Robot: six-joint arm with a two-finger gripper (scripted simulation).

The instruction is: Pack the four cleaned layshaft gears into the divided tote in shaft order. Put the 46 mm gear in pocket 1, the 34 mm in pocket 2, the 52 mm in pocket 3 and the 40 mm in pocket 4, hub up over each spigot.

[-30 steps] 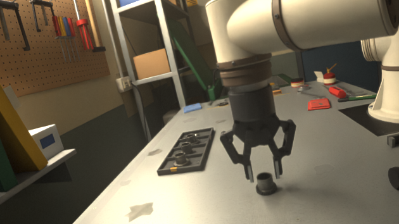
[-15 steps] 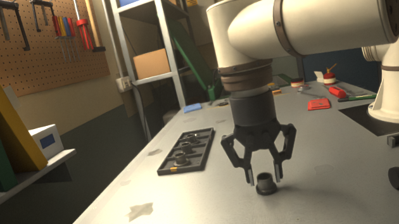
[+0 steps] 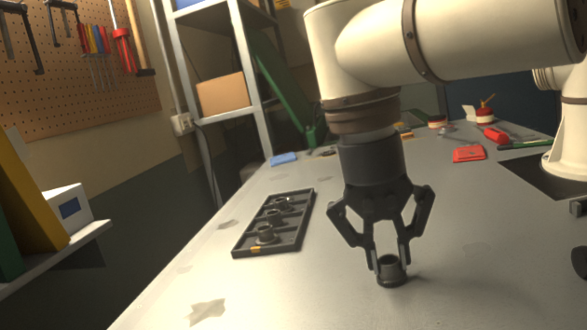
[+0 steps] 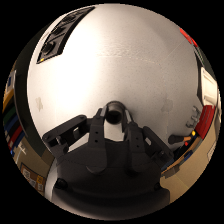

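My gripper (image 3: pixel 389 264) points straight down at the near middle of the grey bench. A dark gear (image 3: pixel 390 271) stands on the bench under it, hub up, its toothed rim at the bottom. The wrist camera shows the gear's hollow hub (image 4: pixel 114 113) between my fingers (image 4: pixel 114 116). The black divided tote (image 3: pixel 276 222) lies flat to the left, apart from the gear. Three of its pockets each hold a gear with the hub up. The pocket at the far end looks empty. My fingers are closed around the hub of the gear.
The bench's left edge (image 3: pixel 186 261) runs past the tote, with floor below. The robot base (image 3: pixel 566 149) stands at the right. Red tools (image 3: pixel 469 153) and an oil can (image 3: pixel 484 112) lie at the far right end. A blue pad (image 3: pixel 283 159) lies beyond the tote.
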